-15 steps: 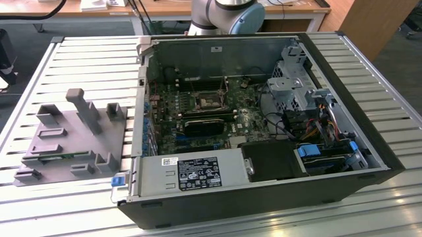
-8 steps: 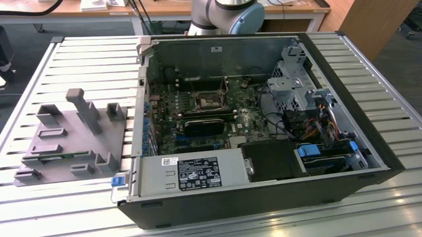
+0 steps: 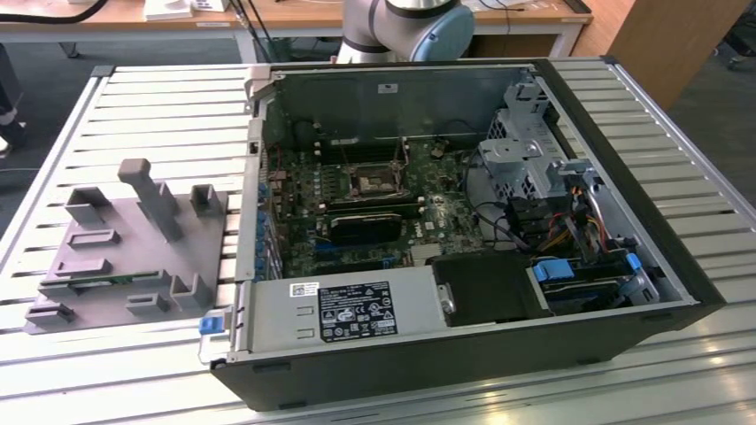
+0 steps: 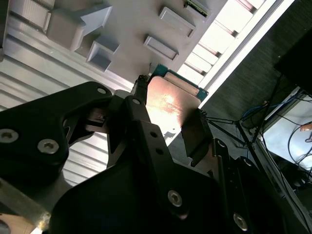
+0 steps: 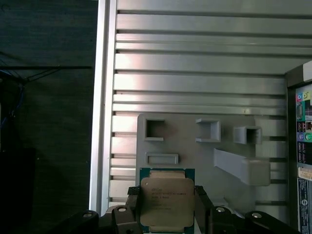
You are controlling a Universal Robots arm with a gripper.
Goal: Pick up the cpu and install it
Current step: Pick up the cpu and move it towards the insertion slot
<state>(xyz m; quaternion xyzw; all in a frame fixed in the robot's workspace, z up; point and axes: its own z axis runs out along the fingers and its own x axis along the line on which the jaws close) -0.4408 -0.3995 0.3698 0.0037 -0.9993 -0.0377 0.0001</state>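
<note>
Your gripper (image 5: 167, 208) clamps the cpu (image 5: 167, 197) by its edges. Such a thin hold may let it tilt or slip.

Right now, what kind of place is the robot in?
Probably a robot lab or workshop for building computers. An opened computer lies on a ribbed metal table, a robot arm stands behind it, and in the first wrist view the gripper holds a chip.
</note>
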